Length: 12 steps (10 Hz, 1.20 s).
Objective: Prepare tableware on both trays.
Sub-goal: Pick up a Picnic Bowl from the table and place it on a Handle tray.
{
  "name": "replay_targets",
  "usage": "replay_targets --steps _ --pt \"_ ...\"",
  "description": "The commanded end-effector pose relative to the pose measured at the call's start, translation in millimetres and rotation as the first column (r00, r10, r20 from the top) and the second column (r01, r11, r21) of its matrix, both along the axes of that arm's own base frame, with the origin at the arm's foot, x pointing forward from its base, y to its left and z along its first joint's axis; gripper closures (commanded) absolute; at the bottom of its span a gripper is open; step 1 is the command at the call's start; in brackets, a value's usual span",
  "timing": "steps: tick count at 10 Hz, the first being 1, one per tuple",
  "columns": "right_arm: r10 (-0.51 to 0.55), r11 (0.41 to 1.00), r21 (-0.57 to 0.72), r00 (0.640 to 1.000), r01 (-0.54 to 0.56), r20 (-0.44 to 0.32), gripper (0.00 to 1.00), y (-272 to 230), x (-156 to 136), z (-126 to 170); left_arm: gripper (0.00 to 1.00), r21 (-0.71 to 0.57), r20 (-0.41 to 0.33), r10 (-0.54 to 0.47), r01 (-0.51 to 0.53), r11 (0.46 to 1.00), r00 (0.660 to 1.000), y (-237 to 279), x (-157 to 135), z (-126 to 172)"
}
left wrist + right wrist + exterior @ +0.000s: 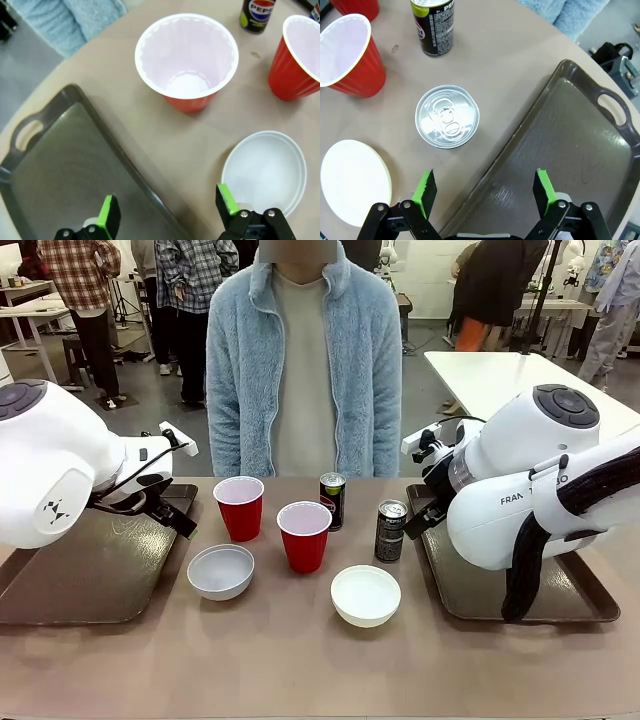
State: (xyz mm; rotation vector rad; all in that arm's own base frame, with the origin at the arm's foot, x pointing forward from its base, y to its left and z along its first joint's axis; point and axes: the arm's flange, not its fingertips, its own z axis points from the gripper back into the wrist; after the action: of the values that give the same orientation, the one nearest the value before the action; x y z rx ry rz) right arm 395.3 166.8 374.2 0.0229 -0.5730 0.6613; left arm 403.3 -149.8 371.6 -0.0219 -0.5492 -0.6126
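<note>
Two red cups (239, 507) (304, 536), two white bowls (221, 571) (366, 595) and two dark cans (332, 500) (390, 530) stand on the tan table between the two brown trays (90, 575) (500, 595). Both trays are bare. My left gripper (180, 523) hangs open over the left tray's inner rim (125, 165), with a cup (187, 60) and a bowl (265, 170) just beyond it. Over the right tray's inner rim (520, 135), my right gripper (485, 190) is open, and the nearer can (447, 123) stands just ahead of its fingers.
A person in a light blue fleece jacket (305, 360) stands at the far side of the table, hands out of sight. My right arm's body (530, 490) hangs over much of the right tray. Bare tabletop lies along the near edge.
</note>
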Motion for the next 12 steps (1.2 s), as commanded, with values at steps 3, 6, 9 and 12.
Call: replay_targets --steps 3,6,9,12 --pt "0.0 1.0 0.0 1.0 0.0 0.0 0.0 0.1 0.0 0.0 0.0 0.0 0.0 0.0 0.0 1.0 1.0 0.0 0.0 0.0" --pt "-0.045 0.999 -0.018 0.997 0.044 -0.062 0.0 -28.0 -57.6 11.0 0.0 0.001 -0.086 -0.118 0.118 0.993 0.989 20.3 -68.0 16.7" --pt "-0.109 0.986 -0.151 0.967 0.076 -0.23 0.0 -52.6 -152.6 5.8 0.0 0.048 -0.177 -0.086 0.096 0.994 0.98 65.9 -129.3 12.9" --pt "-0.113 0.987 -0.14 0.965 0.081 -0.238 0.0 -17.8 -48.6 46.6 0.0 0.043 -0.197 -0.074 0.084 0.996 0.978 26.0 -38.0 52.6"
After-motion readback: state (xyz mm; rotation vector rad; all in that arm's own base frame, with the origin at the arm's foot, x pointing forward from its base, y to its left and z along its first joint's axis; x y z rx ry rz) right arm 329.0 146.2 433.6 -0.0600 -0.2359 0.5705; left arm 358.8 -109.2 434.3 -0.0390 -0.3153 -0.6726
